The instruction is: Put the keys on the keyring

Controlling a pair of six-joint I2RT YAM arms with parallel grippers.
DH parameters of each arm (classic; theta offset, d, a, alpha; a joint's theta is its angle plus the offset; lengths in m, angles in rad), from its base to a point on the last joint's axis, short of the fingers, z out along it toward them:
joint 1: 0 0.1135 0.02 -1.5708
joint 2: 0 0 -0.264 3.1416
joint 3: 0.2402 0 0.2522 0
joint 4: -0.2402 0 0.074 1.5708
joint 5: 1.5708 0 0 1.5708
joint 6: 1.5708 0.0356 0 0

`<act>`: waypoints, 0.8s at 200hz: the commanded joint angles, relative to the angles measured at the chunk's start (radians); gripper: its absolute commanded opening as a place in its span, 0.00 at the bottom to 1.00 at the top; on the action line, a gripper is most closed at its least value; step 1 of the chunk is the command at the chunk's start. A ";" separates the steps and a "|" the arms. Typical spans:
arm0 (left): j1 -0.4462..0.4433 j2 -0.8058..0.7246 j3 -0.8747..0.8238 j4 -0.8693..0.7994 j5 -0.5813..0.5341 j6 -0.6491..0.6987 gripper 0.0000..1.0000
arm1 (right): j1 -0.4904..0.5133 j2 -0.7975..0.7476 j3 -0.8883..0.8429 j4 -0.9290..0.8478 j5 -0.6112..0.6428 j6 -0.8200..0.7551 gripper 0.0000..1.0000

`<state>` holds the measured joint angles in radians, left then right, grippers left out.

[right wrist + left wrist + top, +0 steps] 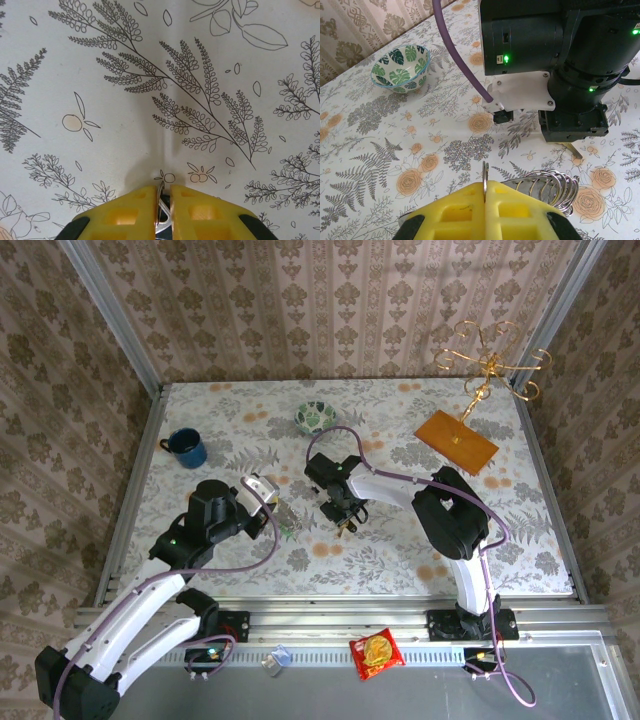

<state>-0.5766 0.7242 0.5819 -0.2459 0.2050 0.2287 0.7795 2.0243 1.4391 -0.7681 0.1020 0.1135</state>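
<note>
The flowered surface (400, 560) carries an orange board (457, 441) toward its far right corner, a blue mug (186, 448) near its left edge and a leaf-patterned bowl (315, 417) by the middle of its far edge.

Both arms reach to the middle of the surface, slightly toward the near edge. There the left end effector (485, 187) is clamped closed on the keyring (485, 170), which shows as a thin dark metal ring, upright and edge-on, rising just above the yellow fingertips. A silvery wire whisk (552, 185) lies on the surface, below and beyond the fingers.

The right end effector (164, 192) hangs low over the surface, its fingers close together on a thin silvery piece (162, 207); I cannot tell what that piece is.
</note>
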 commanded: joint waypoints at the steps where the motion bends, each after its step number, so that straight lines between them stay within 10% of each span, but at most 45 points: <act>1: -0.006 -0.006 -0.001 0.021 -0.002 -0.002 0.00 | -0.001 -0.030 0.024 -0.045 0.020 -0.009 0.16; 98: -0.006 -0.001 0.004 0.021 0.001 0.000 0.00 | 0.000 -0.089 0.015 -0.056 0.039 -0.017 0.00; 160: -0.009 0.025 0.033 0.010 0.047 0.000 0.00 | -0.008 -0.392 -0.149 0.139 -0.126 -0.132 0.00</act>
<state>-0.5766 0.7437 0.5819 -0.2466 0.2138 0.2287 0.7788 1.7611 1.3579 -0.7265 0.0803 0.0563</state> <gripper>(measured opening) 0.053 0.063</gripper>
